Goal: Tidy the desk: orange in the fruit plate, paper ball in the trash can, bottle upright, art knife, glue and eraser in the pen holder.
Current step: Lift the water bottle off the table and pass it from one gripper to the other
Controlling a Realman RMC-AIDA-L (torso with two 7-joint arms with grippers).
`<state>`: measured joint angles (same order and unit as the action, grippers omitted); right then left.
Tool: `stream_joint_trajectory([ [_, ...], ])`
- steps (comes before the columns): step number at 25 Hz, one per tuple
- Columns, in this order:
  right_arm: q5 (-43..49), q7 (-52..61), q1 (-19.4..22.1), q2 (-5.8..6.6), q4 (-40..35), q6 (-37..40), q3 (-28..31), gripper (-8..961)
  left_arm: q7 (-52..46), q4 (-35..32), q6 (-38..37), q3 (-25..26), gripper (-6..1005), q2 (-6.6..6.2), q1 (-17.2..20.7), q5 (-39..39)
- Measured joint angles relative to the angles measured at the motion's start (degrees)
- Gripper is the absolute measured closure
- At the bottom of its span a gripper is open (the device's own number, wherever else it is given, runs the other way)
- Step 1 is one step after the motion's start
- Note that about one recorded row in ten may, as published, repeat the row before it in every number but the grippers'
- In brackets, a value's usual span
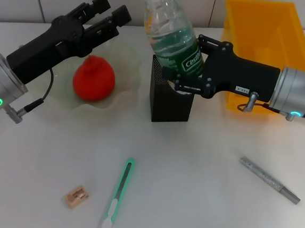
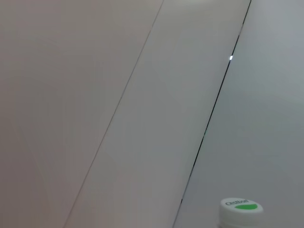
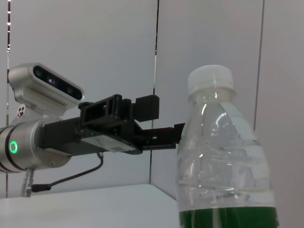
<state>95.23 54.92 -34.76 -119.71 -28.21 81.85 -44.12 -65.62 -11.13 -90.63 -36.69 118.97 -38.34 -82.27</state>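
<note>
My right hand (image 1: 182, 69) is clamped on the bottle (image 1: 170, 30), gripping it across the green label w/ fingers either side. It's held upright-ish, cap end tilted a little toward the counter's left side, base down just by the top of the pen holder (image 1: 170, 97). I judge that's the "bottle upright" step mid-way: I've got it by the label band so the base is free to set down, but it isn't on the counter (image 1: 198, 203) yet and needs a spot beside the holder, not on it.

Bottle looks clear plastic, white cap, green label w/ white lettering, mostly empty as far as I can tell, so light and easy to tip on release. In the right wrist view it fills the near side; the cap shows in the left wrist view too.

Left hand (image 1: 105, 11) hovers above the far-left part of the counter, over the fruit plate (image 1: 124, 82), fingers apart, holding nothing. The orange (image 1: 93, 78) sits in the plate already.

Further out, toward the near edge: art knife (image 1: 117, 193) w/ green body lying flat, eraser (image 1: 76, 196) just left of it, glue (image 1: 269, 179) stick, silver-grey, near the right edge. All three not yet in the holder. Yellow trash can (image 1: 268, 44) at far right; can't see a paper ball.
</note>
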Motion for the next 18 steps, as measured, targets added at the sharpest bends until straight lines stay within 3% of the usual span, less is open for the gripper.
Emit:
stream_joint_trajectory([
  [18,-0.1,-2.1,-5.2,-0.09,6.3,-2.9,-0.1,187,0.7,2.3,-0.3,0.0,216,0.21,-2.2,1.2],
])
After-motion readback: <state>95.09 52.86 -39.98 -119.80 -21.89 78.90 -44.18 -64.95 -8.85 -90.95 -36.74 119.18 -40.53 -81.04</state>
